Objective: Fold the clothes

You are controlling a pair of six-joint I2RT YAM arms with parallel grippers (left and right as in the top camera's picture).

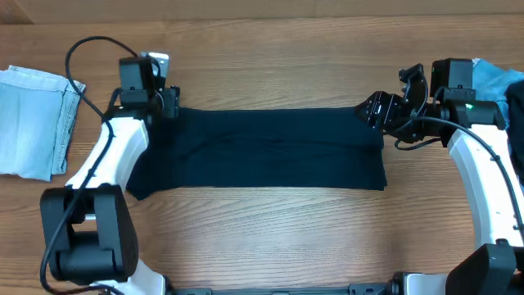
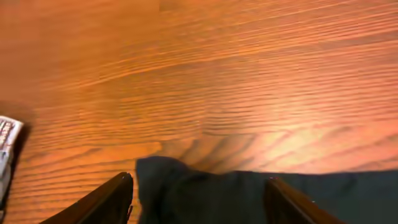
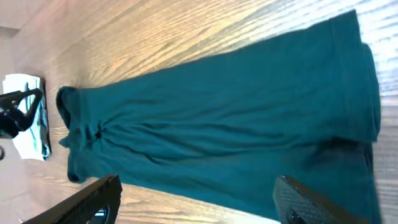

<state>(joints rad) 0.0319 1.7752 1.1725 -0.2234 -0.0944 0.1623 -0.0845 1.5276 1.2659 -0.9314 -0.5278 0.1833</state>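
Jaws on the left arm (image 1: 121, 149) stand wide above the bunched left end of the long dark navy soft-fabric garment (image 1: 262, 147); those on the right arm (image 1: 476, 157) gape wide at its upper right corner. Garment lies flat mid-frame on the wooden surface (image 1: 262, 233).

robot lab workbench, wood-grain table (image 1: 270, 238), cabled left arm (image 1: 115, 152), right arm (image 1: 479, 160)

Wooden table (image 1: 262, 229) — navy garment (image 1: 270, 152) spread flat, pale denim (image 1: 33, 123), blue piece (image 1: 491, 78)
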